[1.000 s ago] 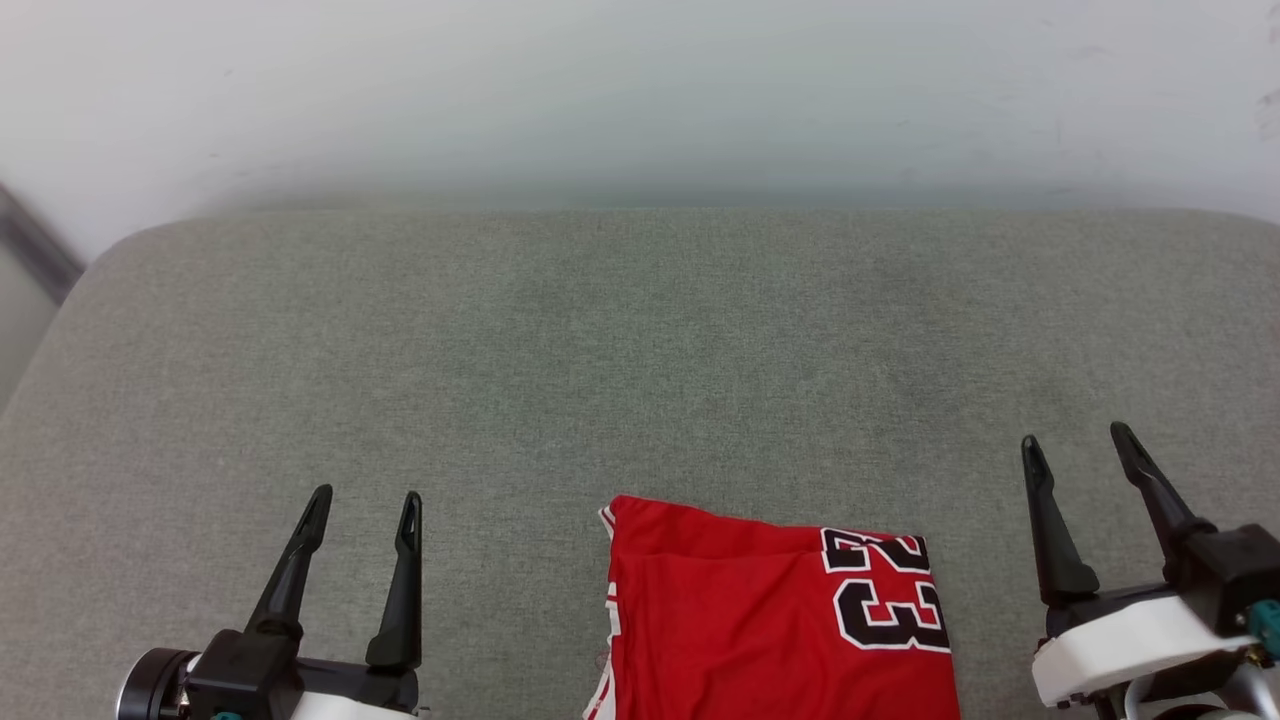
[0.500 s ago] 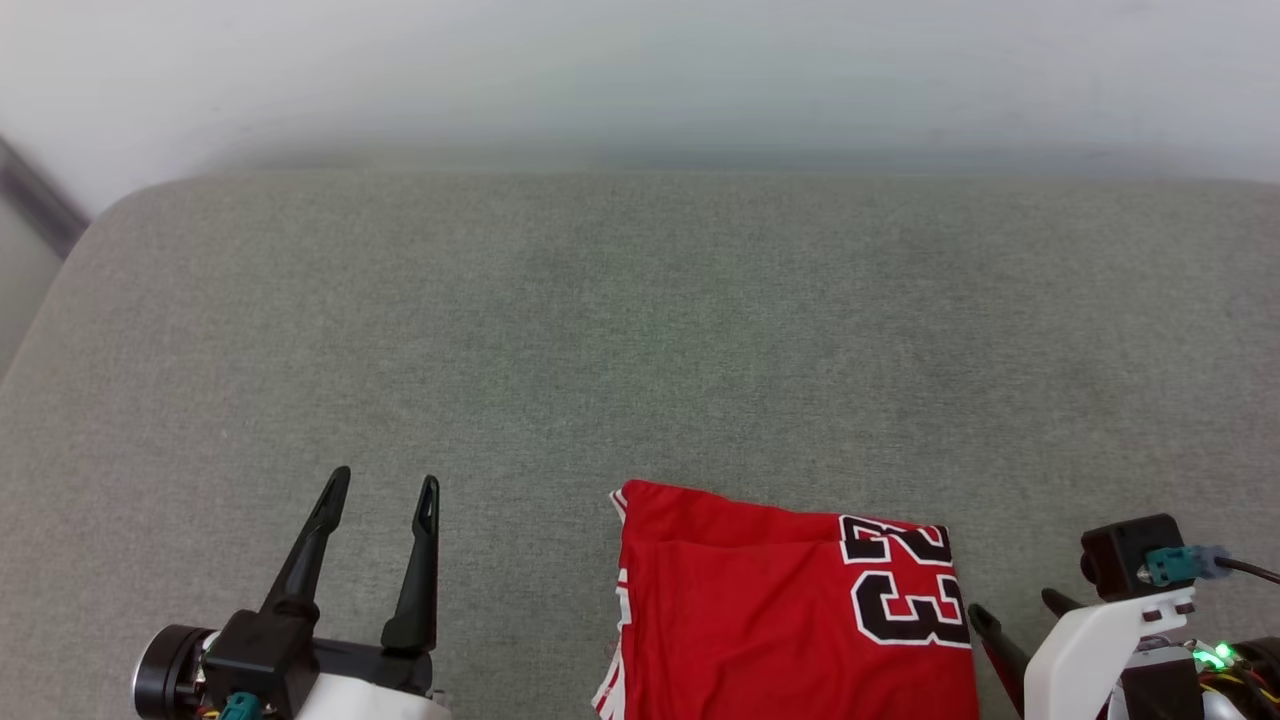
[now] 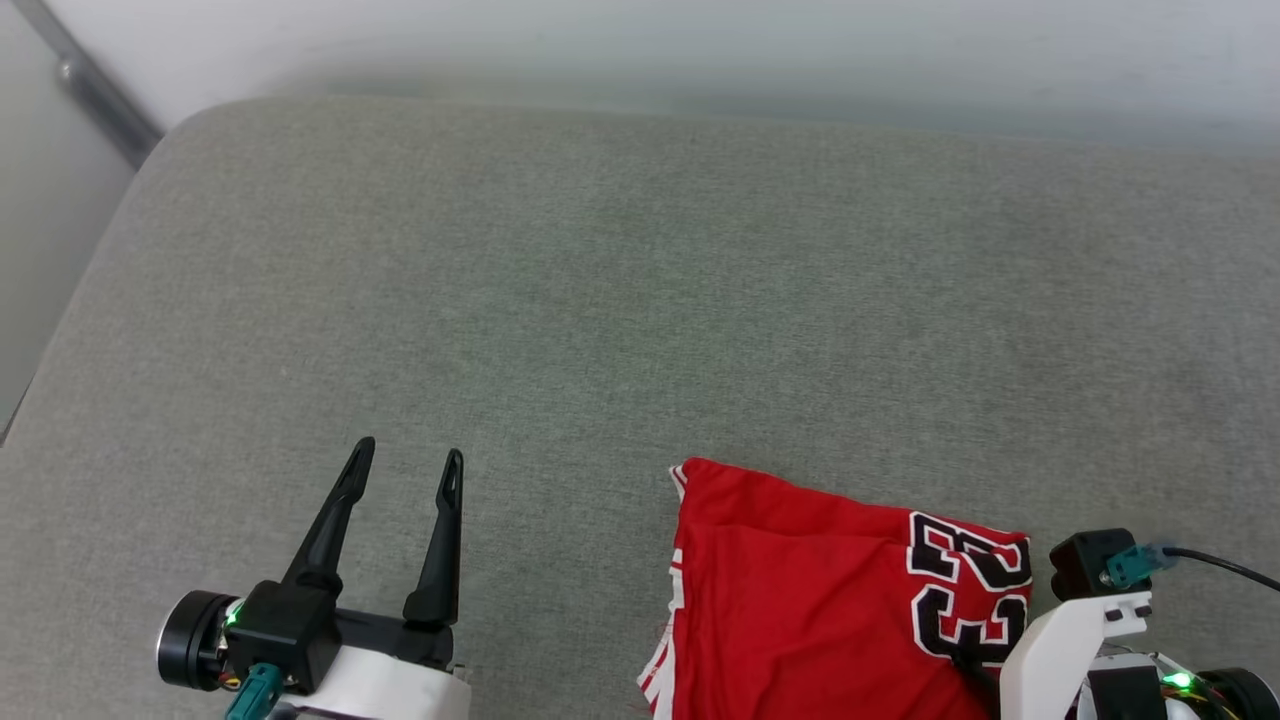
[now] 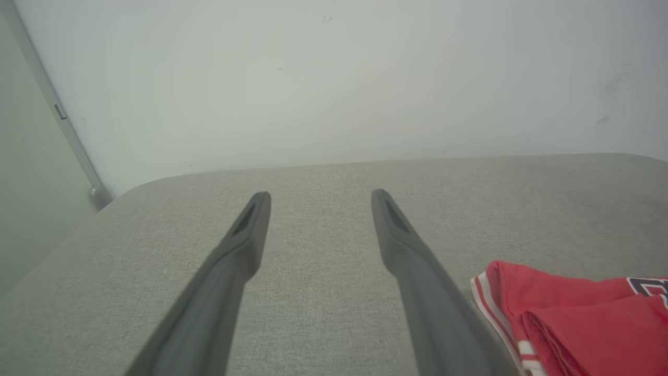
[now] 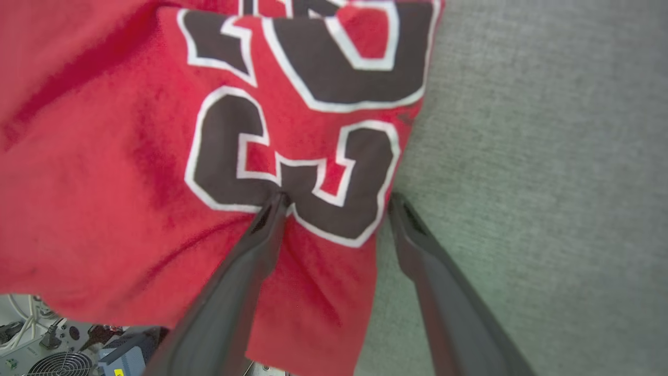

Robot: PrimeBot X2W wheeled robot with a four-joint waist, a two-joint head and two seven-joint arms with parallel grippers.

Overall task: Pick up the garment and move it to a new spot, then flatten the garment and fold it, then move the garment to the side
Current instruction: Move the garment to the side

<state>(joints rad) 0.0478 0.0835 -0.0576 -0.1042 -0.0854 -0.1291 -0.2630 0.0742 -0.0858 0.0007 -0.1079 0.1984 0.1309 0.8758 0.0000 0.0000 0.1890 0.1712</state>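
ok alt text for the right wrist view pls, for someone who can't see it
The open right gripper points down at the edge of a folded red jersey with a black, white-outlined number. One dark finger is over the number, the other over the grey upholstered surface beside it. A fan grille shows at the lower left corner.
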